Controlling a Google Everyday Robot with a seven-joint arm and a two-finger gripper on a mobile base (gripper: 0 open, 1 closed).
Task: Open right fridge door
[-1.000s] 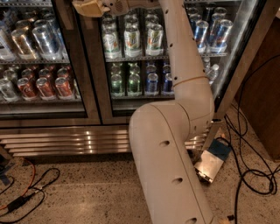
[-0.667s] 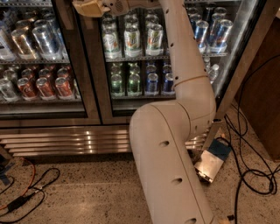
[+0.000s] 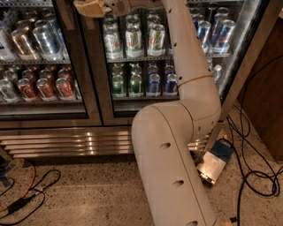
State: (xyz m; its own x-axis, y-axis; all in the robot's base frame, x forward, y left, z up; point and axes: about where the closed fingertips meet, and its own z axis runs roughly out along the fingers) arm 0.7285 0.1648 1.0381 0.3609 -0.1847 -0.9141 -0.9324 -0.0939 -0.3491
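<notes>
Tool (image 3: 90, 8) at top, right fridge door (image 3: 141, 84) just beside

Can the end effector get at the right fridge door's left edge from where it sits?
Probably yes: the end effector is high up by the dark frame at the right fridge door's left edge, and nothing stands between them.

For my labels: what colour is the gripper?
Tan. In the camera view, the gripper sits at the top, by the left frame of the right fridge door.

No text or brand legible on cans (image 3: 133, 40). Gripper (image 3: 89, 8) at top edge, beside right fridge door (image 3: 101, 81) frame.
</notes>
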